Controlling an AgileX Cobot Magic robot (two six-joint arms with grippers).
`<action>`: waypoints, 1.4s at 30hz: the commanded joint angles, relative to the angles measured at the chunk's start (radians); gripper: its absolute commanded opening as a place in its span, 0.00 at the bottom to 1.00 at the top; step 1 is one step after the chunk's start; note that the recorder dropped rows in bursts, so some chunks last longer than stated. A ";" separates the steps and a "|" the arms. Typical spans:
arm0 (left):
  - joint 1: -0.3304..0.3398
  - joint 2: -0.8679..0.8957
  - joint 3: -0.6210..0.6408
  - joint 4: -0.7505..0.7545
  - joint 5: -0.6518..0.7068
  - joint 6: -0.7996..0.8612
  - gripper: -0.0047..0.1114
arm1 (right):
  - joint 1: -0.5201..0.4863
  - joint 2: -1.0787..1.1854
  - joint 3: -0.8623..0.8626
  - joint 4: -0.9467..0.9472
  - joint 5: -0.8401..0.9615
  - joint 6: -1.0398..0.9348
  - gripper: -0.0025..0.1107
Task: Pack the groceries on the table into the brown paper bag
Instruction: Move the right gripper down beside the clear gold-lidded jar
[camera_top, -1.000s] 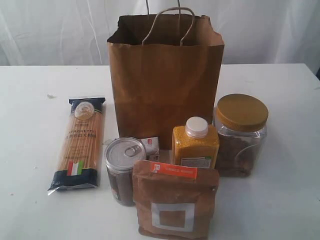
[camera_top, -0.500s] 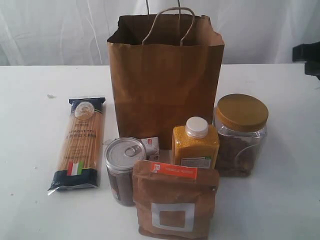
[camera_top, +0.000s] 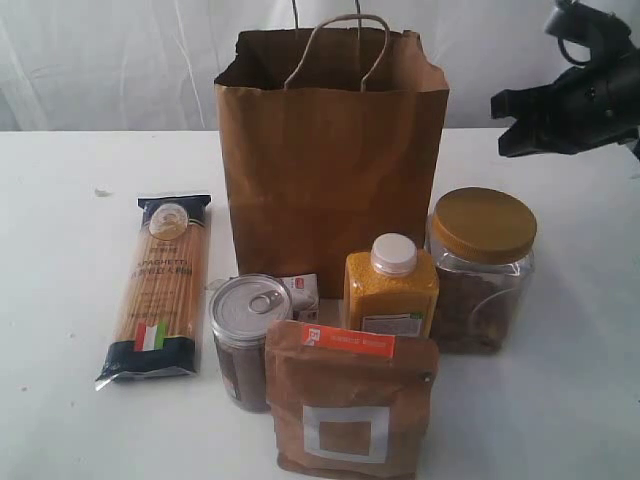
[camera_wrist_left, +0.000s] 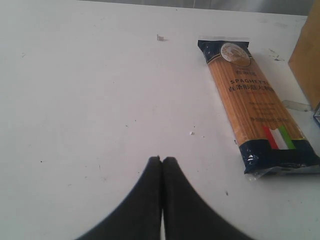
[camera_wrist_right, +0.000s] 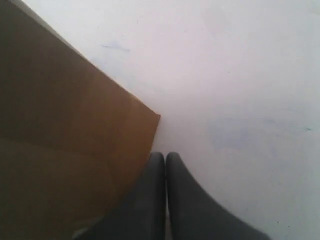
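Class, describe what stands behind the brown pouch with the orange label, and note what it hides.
Behind the brown pouch stand the pull-tab tin and the white-capped yellow bottle, with a small white packet between them. The pouch covers the bottle's base and part of the tin.

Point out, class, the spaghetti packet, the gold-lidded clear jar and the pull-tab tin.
spaghetti packet (camera_top: 162, 285), exterior view, middle of its front face.
gold-lidded clear jar (camera_top: 484, 224), exterior view, centre of the lid.
pull-tab tin (camera_top: 250, 303), exterior view, centre of its top.
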 joint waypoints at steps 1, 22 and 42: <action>-0.006 -0.004 0.002 0.002 -0.005 -0.001 0.04 | -0.001 0.028 -0.007 0.015 0.030 -0.063 0.02; -0.006 -0.004 0.002 0.002 -0.005 -0.001 0.04 | -0.001 -0.212 0.243 -0.553 0.118 0.391 0.02; -0.006 -0.004 0.002 0.002 -0.005 -0.001 0.04 | 0.001 -0.908 0.853 -0.189 -0.175 0.215 0.02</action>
